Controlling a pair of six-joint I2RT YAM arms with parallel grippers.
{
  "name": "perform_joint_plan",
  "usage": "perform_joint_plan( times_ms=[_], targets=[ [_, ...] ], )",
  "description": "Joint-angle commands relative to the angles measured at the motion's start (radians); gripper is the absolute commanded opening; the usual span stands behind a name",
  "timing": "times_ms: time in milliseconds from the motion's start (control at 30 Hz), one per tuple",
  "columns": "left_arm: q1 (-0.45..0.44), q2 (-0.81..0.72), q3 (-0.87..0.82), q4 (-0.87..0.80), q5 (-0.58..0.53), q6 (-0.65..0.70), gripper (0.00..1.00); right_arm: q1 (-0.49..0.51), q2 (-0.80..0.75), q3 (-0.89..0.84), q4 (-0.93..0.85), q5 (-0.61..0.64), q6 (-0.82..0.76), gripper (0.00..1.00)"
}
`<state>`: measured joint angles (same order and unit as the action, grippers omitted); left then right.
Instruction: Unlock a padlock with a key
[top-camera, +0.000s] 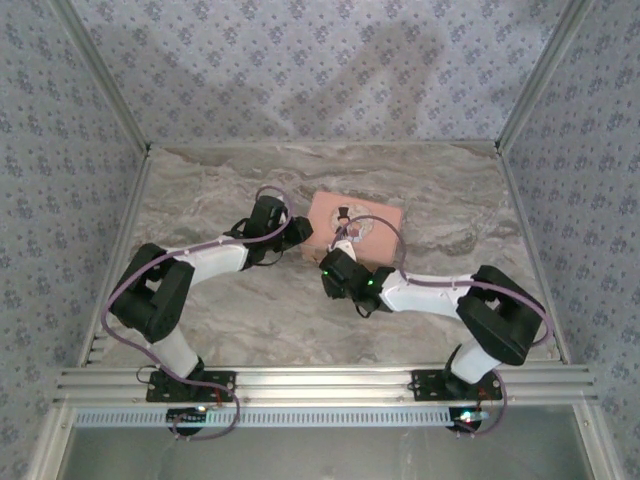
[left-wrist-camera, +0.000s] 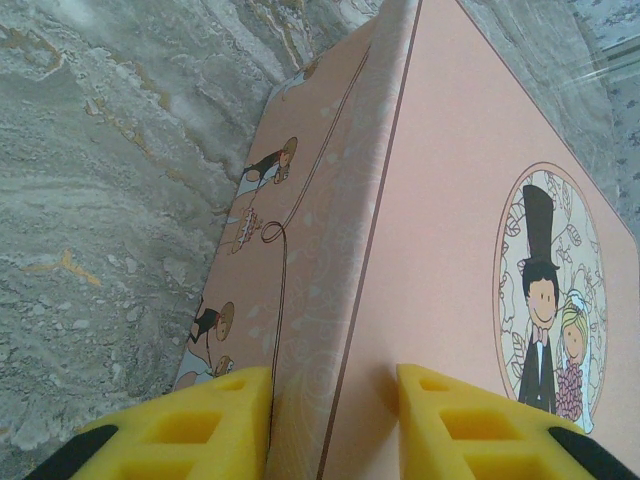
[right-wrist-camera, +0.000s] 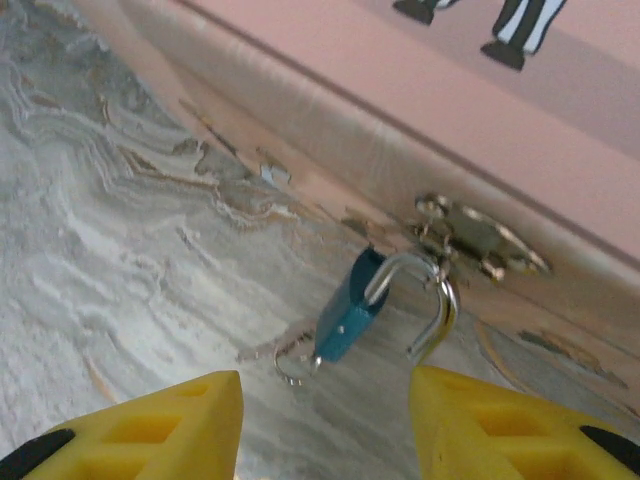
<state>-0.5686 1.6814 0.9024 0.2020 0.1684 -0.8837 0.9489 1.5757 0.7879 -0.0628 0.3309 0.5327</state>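
Where the padlock (right-wrist-camera: 345, 312) is hanging: its silvery curved shackle is hooking through the shiny metal hasp (right-wrist-camera: 478, 240) on the front wall of the pink tin (right-wrist-camera: 520, 130), and its small, smooth blue body is tilting down toward the table (right-wrist-camera: 120, 260). One shackle end is standing free of the body.
Key (right-wrist-camera: 298, 366): a thin silvery bit with a wire ring is showing at the body's lower end; it is too small for its shape to be made out.
Right gripper (right-wrist-camera: 325, 388): its yellow, hollow-celled fingers are standing apart and gripping nothing, with the padlock just ahead of the gap.
Left gripper (left-wrist-camera: 333, 380): its yellow fingers are sitting astride the tin's lid edge, one over the side wall and one over the lid. Whether they are pinching it I cannot tell.
Tin surface: the matte pink lid is carrying a round medallion of a cartoon groom in a top hat beside a blonde bride. The side wall is showing pale swirls, a thin brown line and small figures.
Table surface: grey-white marbled veining with gold flecks is running across it.
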Motion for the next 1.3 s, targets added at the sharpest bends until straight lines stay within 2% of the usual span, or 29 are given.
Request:
perform_joint_plan(
  times_ms=[0, 333, 567, 667, 800, 900, 1000, 1267],
  targets=[
    [-0.005, -0.012, 0.006, -0.069, 0.024, -0.001, 0.34, -0.002, 0.047, -0.007, 0.074, 0.035, 0.059, 0.49],
    [-0.005, -0.015, 0.006, -0.07, 0.025, -0.003, 0.34, -0.003, 0.102, -0.029, 0.097, 0.085, 0.152, 0.49],
    [-0.003, -0.014, 0.01, -0.072, 0.026, -0.003, 0.34, -0.007, 0.148, -0.019, 0.126, 0.076, 0.148, 0.45],
    [-0.004, -0.018, 0.006, -0.073, 0.026, -0.003, 0.34, -0.003, 0.162, -0.017, 0.131, 0.067, 0.146, 0.37],
    [-0.002, -0.02, 0.004, -0.073, 0.022, -0.002, 0.34, 0.003, 0.165, -0.032, 0.146, 0.055, 0.137, 0.14],
    [0.0, -0.021, 0.003, -0.072, 0.022, -0.001, 0.34, 0.008, 0.148, -0.049, 0.131, 0.064, 0.132, 0.04],
    [0.004, -0.028, -0.003, -0.072, 0.017, 0.0, 0.34, 0.014, 0.105, -0.068, 0.103, 0.054, 0.104, 0.0],
    [0.025, -0.038, -0.022, -0.051, 0.022, 0.002, 0.34, -0.01, -0.083, -0.118, -0.048, -0.038, 0.01, 0.0]
  ],
)
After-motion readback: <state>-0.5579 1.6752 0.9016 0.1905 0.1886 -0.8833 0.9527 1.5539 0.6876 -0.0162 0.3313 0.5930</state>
